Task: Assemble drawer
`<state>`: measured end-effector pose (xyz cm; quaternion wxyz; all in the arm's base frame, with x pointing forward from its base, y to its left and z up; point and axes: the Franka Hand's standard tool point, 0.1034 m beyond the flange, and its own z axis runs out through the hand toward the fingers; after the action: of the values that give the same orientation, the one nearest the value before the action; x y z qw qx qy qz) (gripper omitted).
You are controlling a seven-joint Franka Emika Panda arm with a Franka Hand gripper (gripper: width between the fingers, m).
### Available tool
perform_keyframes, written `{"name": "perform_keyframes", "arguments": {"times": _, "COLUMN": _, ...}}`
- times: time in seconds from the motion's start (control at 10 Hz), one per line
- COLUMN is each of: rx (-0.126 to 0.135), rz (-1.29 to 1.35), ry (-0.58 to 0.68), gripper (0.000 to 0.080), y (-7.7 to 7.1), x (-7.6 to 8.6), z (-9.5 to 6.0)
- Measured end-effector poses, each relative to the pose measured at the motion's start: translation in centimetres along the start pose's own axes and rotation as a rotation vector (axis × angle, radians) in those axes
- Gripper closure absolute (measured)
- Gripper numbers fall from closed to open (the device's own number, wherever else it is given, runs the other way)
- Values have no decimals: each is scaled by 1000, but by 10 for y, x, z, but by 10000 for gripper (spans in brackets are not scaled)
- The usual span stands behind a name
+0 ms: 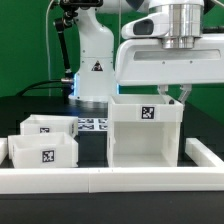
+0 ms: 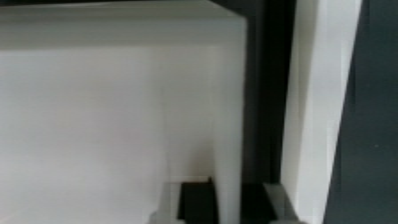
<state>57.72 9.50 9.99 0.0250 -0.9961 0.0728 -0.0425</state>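
Observation:
The white drawer casing [image 1: 146, 128] stands upright on the black table, open side up, with a square tag on its front. Two low white trays sit to the exterior view's left: one [image 1: 44, 150] in front, one [image 1: 46, 125] behind it. My gripper [image 1: 181, 96] has come down on the top edge of the casing's wall on the exterior view's right. In the wrist view the thin casing wall [image 2: 231, 100] runs between my two fingertips and my gripper [image 2: 235, 205] is shut on it. The casing's inside [image 2: 107, 110] fills most of that view.
A long low white rail [image 1: 110, 178] runs along the front, with a side arm [image 1: 203, 152] at the exterior view's right, close to the casing. The marker board [image 1: 92, 124] lies behind the trays. The robot base [image 1: 95, 65] stands at the back.

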Motion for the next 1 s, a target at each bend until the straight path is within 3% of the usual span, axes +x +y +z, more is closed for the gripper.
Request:
{"name": "perform_keyframes", "arguments": {"times": 0.8, "rx": 34, "rz": 414, "ry": -4, "gripper": 762, "y": -4, "x": 3, "z": -1}}
{"name": "perform_keyframes", "arguments": {"times": 1.0, "rx": 45, "rz": 530, "ry": -11, "gripper": 762, "y": 2, "x": 12, "z": -2}}
